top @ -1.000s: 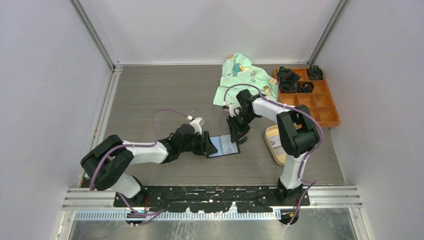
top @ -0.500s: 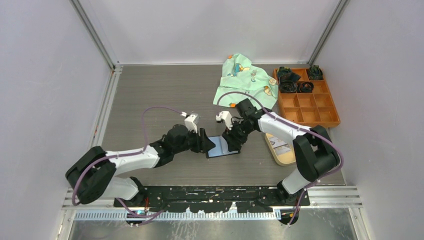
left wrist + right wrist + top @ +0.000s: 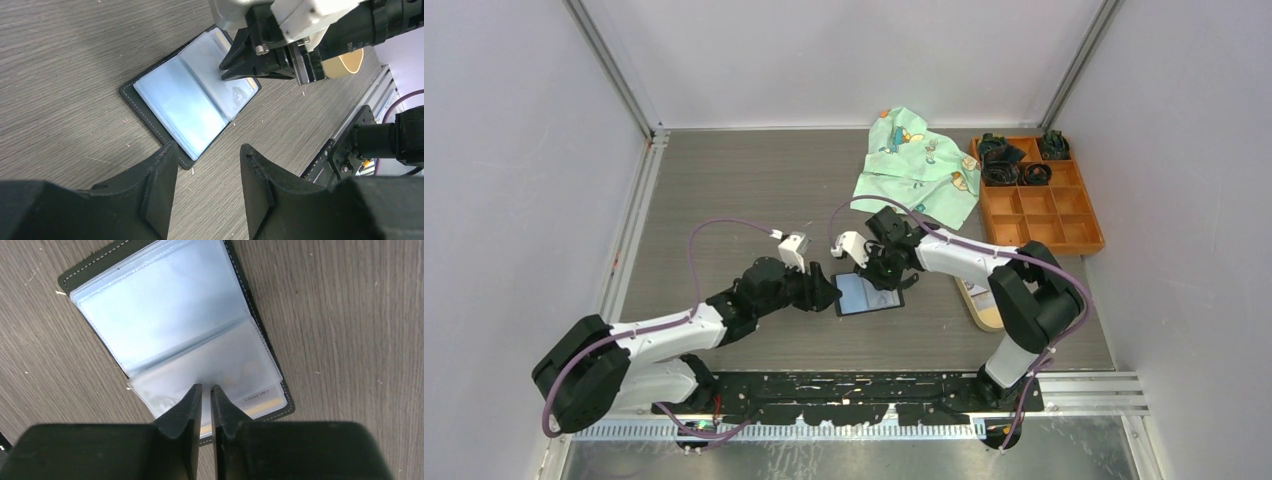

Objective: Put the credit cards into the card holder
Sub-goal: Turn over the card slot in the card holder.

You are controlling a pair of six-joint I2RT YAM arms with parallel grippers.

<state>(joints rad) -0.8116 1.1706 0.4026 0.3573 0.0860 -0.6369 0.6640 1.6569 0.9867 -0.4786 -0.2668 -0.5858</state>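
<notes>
The left arm is lying low and long across the table, reaching rightward from its base, and the left gripper point(image 3: 824, 293) is hovering just off the near left corner of the card holder point(image 3: 868, 295). Its fingers point(image 3: 162, 172) are standing apart with nothing between them. The right arm is folding at its elbow beside the tan tray point(image 3: 981, 312), its forearm running leftward and its wrist bending down over the holder. The right gripper point(image 3: 202, 389) is pressing its tips onto the clear sleeve of the right-hand page, jaws drawn almost together with only a thin slit showing. Whether they are nipping the sleeve I cannot tell. The card holder is lying open and flat on the table between the two grippers, and a credit card point(image 3: 259, 399) is showing its printed edge through the sleeve by the right gripper.
</notes>
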